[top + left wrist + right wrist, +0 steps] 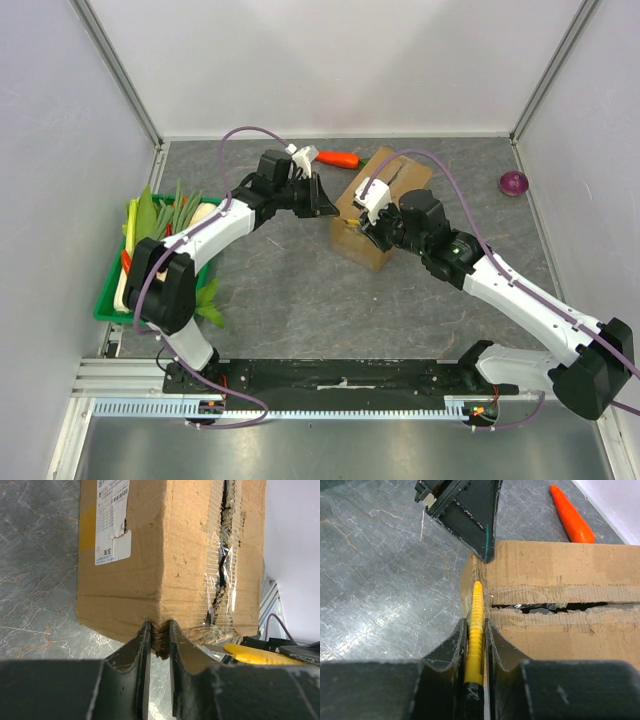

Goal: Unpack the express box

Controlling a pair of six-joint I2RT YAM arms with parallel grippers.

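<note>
The express box (400,172), brown cardboard with a white-and-blue label (112,520), stands mid-table with its flaps down. The taped top seam (560,606) is slit and ragged. My left gripper (160,630) reaches in from the left and is shut on the box's near-left corner, with cardboard pinched between its fingers (487,550). My right gripper (476,622) is shut on a yellow utility knife (478,597). The knife's tip rests at the end of the seam, just beside the left fingers, and its blade end also appears as a yellow knife (255,655) in the left wrist view.
A green tray (108,300) of leafy vegetables sits at the left edge. An orange carrot (341,159) lies behind the box near the back wall. A purple onion (513,183) rests at the far right. White walls close in three sides.
</note>
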